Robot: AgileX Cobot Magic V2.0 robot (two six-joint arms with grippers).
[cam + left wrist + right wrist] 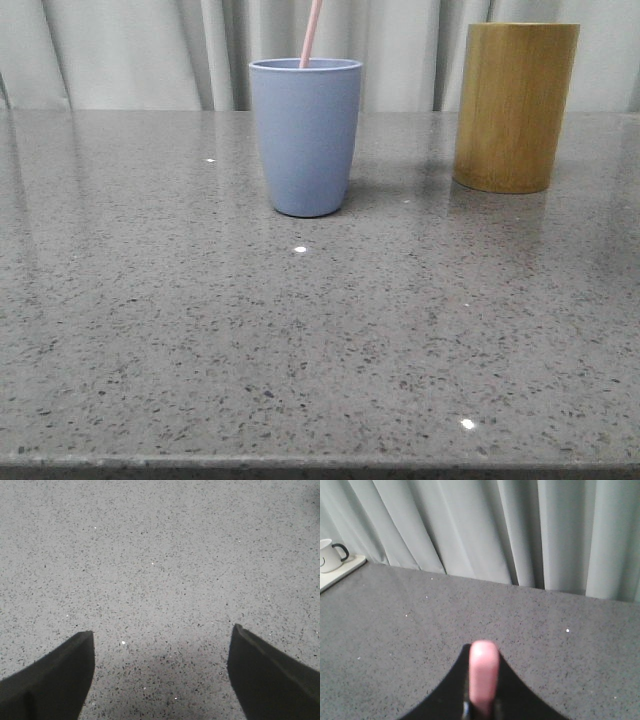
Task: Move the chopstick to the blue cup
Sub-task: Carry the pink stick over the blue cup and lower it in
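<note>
The blue cup stands upright on the grey stone table, a little left of centre toward the back. A pale pink chopstick rises out of its mouth, leaning slightly right and running off the top of the front view. In the right wrist view my right gripper is shut on the chopstick, whose rounded pink end pokes out between the two dark fingers. My left gripper is open over bare tabletop, with nothing between its fingers.
A taller yellow-brown bamboo cylinder stands to the right of the blue cup at the back. Grey curtains hang behind the table. A white mug sits on a pale tray at the far table edge in the right wrist view.
</note>
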